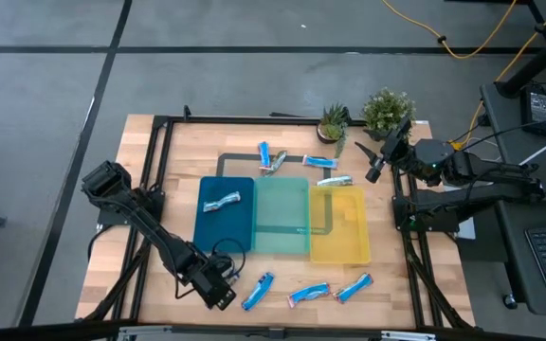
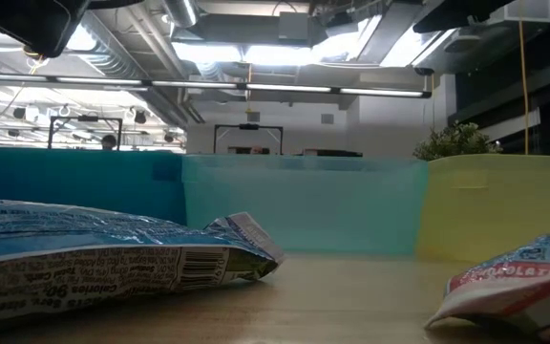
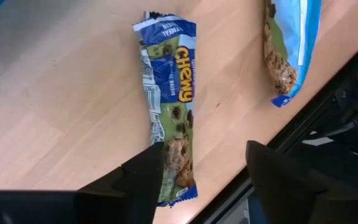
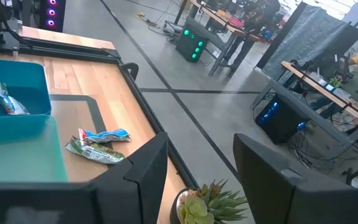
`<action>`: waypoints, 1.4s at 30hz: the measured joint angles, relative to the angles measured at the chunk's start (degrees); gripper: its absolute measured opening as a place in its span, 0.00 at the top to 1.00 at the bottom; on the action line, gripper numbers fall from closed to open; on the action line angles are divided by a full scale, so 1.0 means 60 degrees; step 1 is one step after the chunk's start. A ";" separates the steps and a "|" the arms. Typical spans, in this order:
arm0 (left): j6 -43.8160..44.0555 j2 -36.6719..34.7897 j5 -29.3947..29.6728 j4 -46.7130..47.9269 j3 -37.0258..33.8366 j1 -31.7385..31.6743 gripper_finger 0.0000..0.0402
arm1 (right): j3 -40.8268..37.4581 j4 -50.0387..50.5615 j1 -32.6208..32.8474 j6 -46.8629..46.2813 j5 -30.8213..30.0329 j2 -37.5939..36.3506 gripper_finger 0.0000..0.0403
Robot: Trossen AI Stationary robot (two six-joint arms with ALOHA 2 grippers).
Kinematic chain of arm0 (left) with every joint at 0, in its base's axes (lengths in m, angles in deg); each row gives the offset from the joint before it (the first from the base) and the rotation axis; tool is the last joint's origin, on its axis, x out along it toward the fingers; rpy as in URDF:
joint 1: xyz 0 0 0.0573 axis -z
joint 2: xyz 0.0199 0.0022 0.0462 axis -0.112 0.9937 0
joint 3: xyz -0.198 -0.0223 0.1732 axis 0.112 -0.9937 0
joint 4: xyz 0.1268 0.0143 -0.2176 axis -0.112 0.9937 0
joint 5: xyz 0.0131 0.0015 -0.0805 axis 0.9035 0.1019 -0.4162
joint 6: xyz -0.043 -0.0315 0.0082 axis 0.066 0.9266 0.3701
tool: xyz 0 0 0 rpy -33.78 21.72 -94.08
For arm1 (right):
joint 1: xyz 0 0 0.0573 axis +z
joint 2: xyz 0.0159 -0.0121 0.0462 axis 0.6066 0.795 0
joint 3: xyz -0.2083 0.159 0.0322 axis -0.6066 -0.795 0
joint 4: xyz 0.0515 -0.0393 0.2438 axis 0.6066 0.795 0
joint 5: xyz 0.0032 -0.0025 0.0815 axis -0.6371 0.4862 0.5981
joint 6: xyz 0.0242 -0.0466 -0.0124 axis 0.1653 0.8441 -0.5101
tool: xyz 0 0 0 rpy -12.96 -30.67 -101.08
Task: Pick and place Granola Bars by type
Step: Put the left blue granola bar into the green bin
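- The table [image 1: 159,152] carries three trays side by side: a dark-blue tray [image 1: 240,227], a teal tray [image 1: 282,216] and a yellow tray [image 1: 339,225]. One bar [image 1: 222,201] lies in the dark-blue tray already.
- My left arm reaches down to the near edge of the table, and my left claw [image 1: 218,290] hangs there with its fingers spread apart and nothing between them.
- My right claw [image 1: 375,170] waits raised at the far right by the potted plants [image 1: 360,118], its fingers also apart and empty. It is well away from the near row, so the left arm is plainly the nearer one.
- The bar that I judge to be next [image 3: 169,106] lies on the wood just ahead of my left fingertips, one end reaching in between them. Its long axis runs away from the claw, roughly in line with it and slightly bowed, so my fingers would close across its narrow width.
- It is a blue wrapper with yellow lettering and a picture of a chip-studded bar, lying flat and crinkled.
- Three more bars [image 1: 309,294] [image 1: 354,286] lie along the same edge; four others [image 1: 265,153] [image 1: 277,162] [image 1: 318,162] [image 1: 335,180] sit beyond the trays.
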 joint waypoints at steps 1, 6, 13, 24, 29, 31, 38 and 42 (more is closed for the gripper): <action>0.0002 0.0000 -0.0002 0.0028 0.0000 0.0000 0.44 | 0.0000 0.0000 0.0002 0.0000 0.0000 0.0000 0.54; -0.0007 0.0040 0.0103 0.0075 0.0000 0.0000 0.43 | 0.0000 0.0005 0.0001 -0.0040 0.0004 0.0000 0.54; -0.0256 0.0761 -0.0360 -0.0309 -0.0007 0.0003 0.43 | 0.0000 0.0007 0.0001 -0.0044 0.0004 0.0003 0.54; -0.0289 0.1421 -0.0938 -0.0466 0.0025 -0.0025 0.43 | 0.0000 0.0007 0.0001 -0.0019 0.0004 0.0001 0.54; -0.0285 0.1432 -0.0987 -0.0424 0.0022 -0.0045 0.47 | 0.0000 0.0007 -0.0002 -0.0004 0.0004 0.0004 0.54; -0.0275 0.1438 -0.1112 -0.0393 0.0015 -0.0103 0.51 | 0.0000 0.0007 -0.0002 -0.0004 0.0004 0.0003 0.54; -0.0249 0.1420 -0.1275 -0.0288 -0.0018 -0.0189 0.75 | 0.0000 0.0011 -0.0002 0.0000 0.0004 0.0000 0.54; -0.0255 0.1326 -0.1350 -0.0663 -0.0022 -0.0171 0.88 | 0.0000 0.0011 0.0001 0.0000 0.0004 0.0004 0.54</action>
